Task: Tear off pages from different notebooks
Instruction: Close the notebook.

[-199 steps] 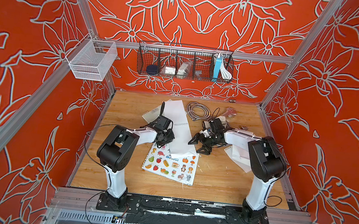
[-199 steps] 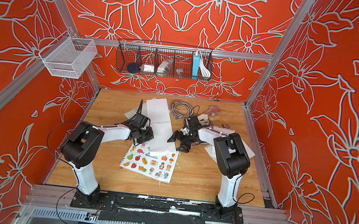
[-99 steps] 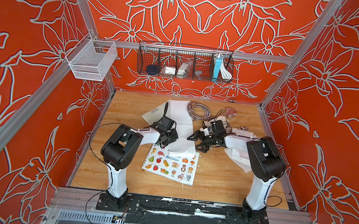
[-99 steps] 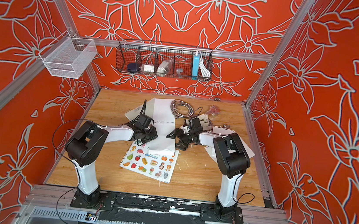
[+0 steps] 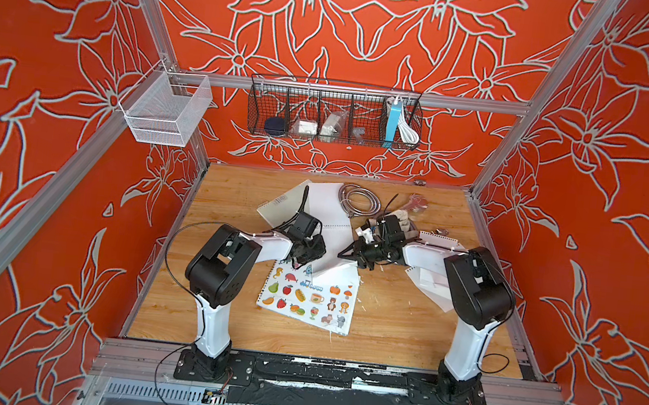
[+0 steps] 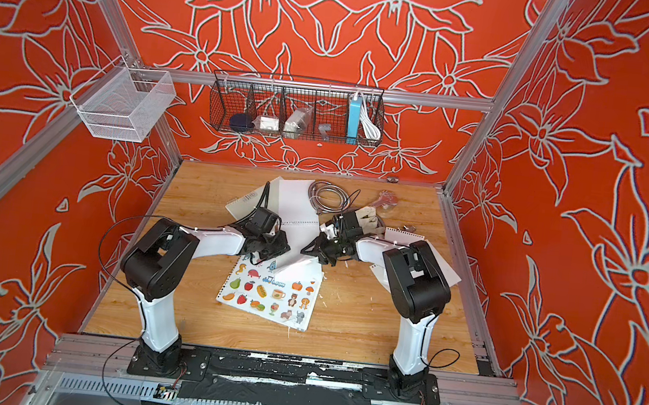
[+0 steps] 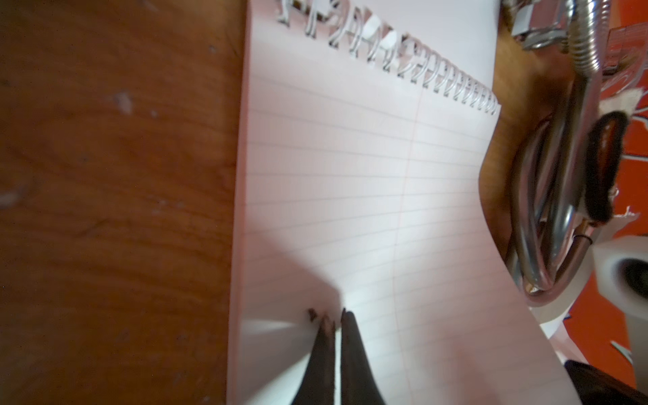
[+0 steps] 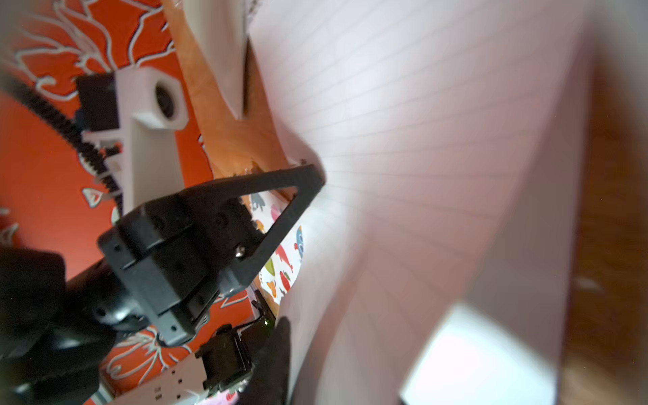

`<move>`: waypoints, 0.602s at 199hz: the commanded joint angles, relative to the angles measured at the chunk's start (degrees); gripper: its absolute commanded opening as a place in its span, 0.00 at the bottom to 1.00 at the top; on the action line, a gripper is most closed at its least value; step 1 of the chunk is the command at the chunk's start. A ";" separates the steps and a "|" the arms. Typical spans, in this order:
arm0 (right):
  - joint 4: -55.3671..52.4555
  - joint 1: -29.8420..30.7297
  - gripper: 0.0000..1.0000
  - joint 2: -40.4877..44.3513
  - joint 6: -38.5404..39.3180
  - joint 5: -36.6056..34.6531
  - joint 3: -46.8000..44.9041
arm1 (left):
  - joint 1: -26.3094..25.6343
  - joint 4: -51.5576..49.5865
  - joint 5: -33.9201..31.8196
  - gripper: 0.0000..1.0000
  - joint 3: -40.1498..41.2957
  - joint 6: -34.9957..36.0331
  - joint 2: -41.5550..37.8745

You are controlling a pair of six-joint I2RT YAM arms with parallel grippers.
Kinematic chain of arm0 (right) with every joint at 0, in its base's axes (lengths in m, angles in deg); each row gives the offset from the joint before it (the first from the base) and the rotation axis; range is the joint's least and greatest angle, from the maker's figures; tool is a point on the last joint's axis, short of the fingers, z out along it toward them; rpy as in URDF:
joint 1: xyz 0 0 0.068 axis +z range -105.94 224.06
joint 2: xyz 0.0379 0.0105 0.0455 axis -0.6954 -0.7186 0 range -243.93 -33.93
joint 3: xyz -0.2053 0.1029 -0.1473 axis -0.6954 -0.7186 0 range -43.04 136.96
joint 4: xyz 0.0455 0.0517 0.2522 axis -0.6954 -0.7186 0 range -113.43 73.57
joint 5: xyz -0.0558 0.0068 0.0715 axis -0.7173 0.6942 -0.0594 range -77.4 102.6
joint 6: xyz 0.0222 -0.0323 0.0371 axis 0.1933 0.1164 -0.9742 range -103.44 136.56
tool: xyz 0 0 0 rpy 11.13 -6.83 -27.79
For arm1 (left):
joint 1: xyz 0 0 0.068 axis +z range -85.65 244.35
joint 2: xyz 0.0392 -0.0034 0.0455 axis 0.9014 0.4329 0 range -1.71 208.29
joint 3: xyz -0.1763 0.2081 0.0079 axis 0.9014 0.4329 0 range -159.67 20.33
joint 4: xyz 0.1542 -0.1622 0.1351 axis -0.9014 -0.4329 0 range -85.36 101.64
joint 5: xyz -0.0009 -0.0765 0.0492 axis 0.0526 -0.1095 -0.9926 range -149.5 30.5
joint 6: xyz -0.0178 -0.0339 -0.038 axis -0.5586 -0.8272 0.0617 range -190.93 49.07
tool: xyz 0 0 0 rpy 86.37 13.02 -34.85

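1. Pressing on the lined page (image 7: 350, 175), the left tool (image 7: 335, 321) is closed.
2. That page meets the spiral (image 7: 438, 77), over the picture notebook (image 5: 313, 297) on the desk (image 5: 383, 333).
3. Beside it, the right tool (image 5: 344, 255): cannot tell its grip.

White-shelled arms (image 5: 215, 323) with bulky black joints (image 5: 221, 270), black base plates (image 5: 215, 368), black triangular pincers (image 8: 314, 175).

No words or numbers can be read. The pale notebook (image 5: 274, 211) at the back carries a small dark mark (image 5: 281, 199) on its cover, seen in both top views but too small to make out. The picture notebook (image 5: 310, 298) shows only drawings of food, drink, animals and vehicles. The ruled page (image 7: 350, 175) in the left wrist view bears faint printed lines and a margin rule.
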 commanded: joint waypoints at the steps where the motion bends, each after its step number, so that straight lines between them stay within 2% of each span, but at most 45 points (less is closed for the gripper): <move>1: -16.00 0.33 0.09 1.54 11.90 -4.17 4.75 | -0.73 -10.33 0.03 0.02 0.50 3.69 -2.33; 20: -27.89 0.31 0.01 1.54 21.96 -6.70 10.17 | 0.16 -11.92 -0.24 0.06 0.66 5.73 -7.41; 30: -34.77 0.29 0.00 1.37 28.01 -7.84 13.33 | 1.24 -12.96 -0.08 0.09 0.81 6.39 -10.27; 55: -48.72 0.38 0.00 0.94 38.96 -12.23 20.22 | 6.42 -14.76 2.61 0.35 1.77 6.66 -16.62; 67: -54.18 0.62 0.00 0.86 43.18 -14.02 23.09 | 9.23 -15.29 4.37 0.41 2.26 6.93 -18.81; 88: -59.45 1.06 0.00 1.69 46.31 -16.87 25.09 | 12.23 -16.66 6.06 0.47 2.47 8.89 -20.96; 120: -59.71 1.50 0.00 2.85 48.48 -12.67 23.36 | 14.21 -14.94 7.86 0.57 5.11 10.00 -20.86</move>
